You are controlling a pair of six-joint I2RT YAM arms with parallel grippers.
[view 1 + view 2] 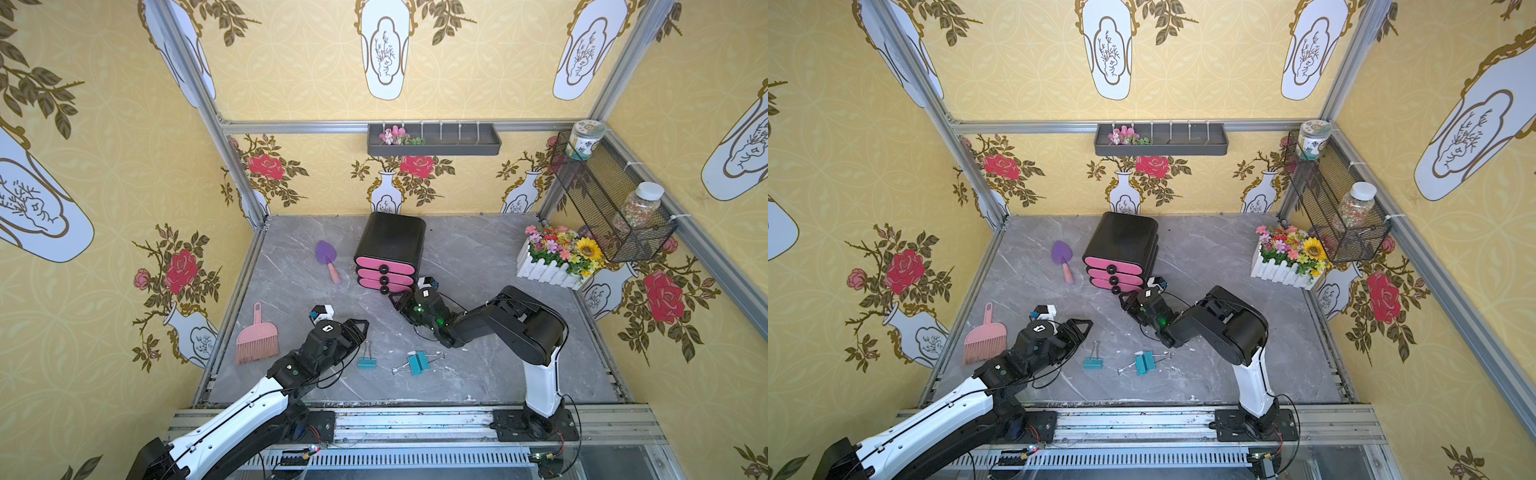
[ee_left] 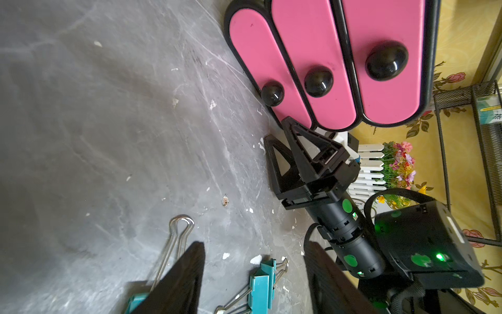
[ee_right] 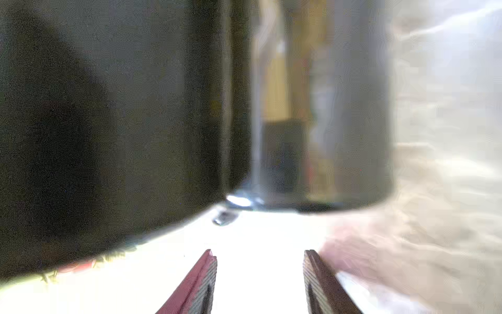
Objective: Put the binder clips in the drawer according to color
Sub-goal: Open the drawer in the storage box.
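Left wrist view: right gripper [image 2: 277,129] spread, empty, at lowest front of closed drawer [image 2: 307,40], beside its knob [image 2: 272,93]; left gripper [image 1: 362,328] spread, empty, near teal binder clips [image 1: 366,360] lying on tabletop [image 1: 498,332]. Probably opening step; next, centre jaws on knob, pull

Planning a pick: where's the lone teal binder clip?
In both top views the lone teal clip lies beside the left gripper, left of the teal pair.

teal clips [image 1: 366,362] 3 | pink drawers [image 1: 384,266] 3 | brush [image 1: 256,343] 1 | trowel [image 1: 327,255] 1
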